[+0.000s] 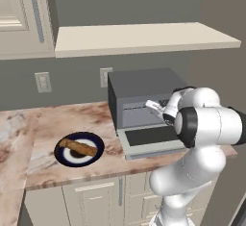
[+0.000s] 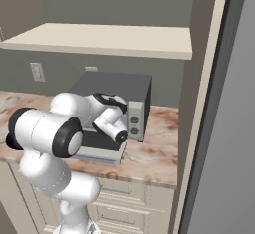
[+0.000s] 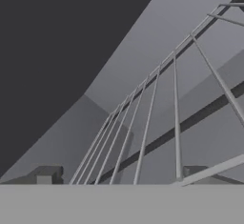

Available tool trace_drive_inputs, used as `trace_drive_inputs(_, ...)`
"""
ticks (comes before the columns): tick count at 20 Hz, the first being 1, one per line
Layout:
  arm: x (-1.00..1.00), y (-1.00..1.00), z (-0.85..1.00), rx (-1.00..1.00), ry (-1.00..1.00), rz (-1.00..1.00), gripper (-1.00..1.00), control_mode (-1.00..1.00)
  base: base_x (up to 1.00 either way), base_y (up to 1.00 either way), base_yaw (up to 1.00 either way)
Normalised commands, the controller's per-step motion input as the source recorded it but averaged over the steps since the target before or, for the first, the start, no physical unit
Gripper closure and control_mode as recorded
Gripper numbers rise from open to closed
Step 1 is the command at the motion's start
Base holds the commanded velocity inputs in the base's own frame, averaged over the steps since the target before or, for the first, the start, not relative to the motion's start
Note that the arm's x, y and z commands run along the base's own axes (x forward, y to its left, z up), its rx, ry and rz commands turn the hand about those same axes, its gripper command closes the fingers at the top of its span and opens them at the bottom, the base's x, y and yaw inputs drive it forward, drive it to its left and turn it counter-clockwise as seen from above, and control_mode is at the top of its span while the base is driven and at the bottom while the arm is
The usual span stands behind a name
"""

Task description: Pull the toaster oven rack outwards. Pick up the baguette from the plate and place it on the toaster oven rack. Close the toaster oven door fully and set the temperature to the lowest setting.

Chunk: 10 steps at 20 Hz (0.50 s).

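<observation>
The white arm's two-finger gripper (image 3: pixel 112 176) reaches into the boxy dark grey toaster oven (image 1: pixel 139 93), fingers spread wide either side of the thin silver wire rack (image 3: pixel 157 108), gripping nothing; the silver-framed glass door (image 1: pixel 151 139) lies folded down. The golden-brown baguette (image 1: pixel 78 147) rests on the round navy plate (image 1: pixel 96 154) on the marble counter (image 1: pixel 48 124), left of the oven.

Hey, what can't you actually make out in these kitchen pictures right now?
- Toaster oven rack: hand view crops its wires at the edges; how far out it sits is unclear.
- Gripper: both base views have the white arm covering it at the toaster oven mouth.
- Knob panel: right base view, markings too small.
- Toaster oven door: left base view, right end behind the arm.
</observation>
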Motion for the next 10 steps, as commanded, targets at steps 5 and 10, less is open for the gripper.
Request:
trace_drive_inputs(5,0.22,0.00,-0.40,0.00,0.00,-0.02,1.00,-1.00,0.00,0.00,0.00)
trace_drive_inputs(10,0.09,0.00,-0.22,0.00,0.00,-0.01,1.00,-1.00,0.00,0.00,0.00)
